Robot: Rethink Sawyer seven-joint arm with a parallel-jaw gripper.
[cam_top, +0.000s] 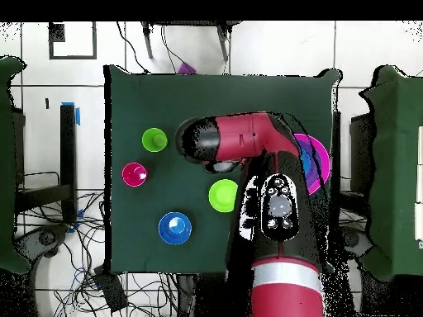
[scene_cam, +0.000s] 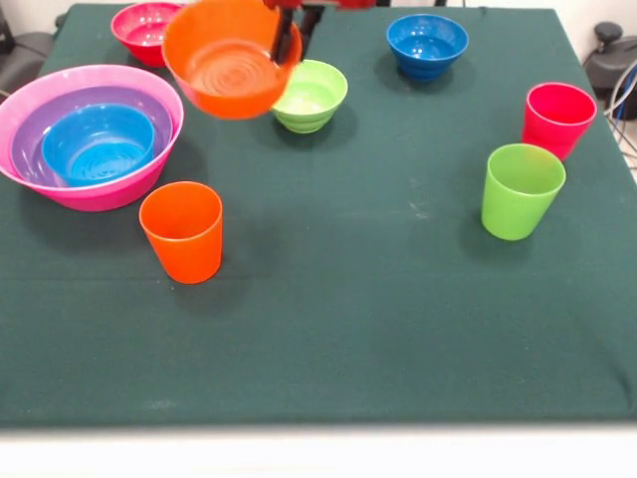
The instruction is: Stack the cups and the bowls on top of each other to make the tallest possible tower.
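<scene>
The tool pinches the orange bowl by its rim, holding it tilted in the air above the bench, between the nested pink bowl stack and the lime green bowl.

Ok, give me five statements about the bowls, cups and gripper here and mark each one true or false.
1. The orange bowl is lifted off the table, held by the gripper. True.
2. The light blue bowl sits nested inside the purple bowl, which sits in the pink bowl. True.
3. The orange cup lies tipped on its side. False: it stands upright.
4. The green cup is stacked inside the red-pink cup. False: they stand apart.
5. The dark blue bowl holds a cup. False: it is empty.
</scene>
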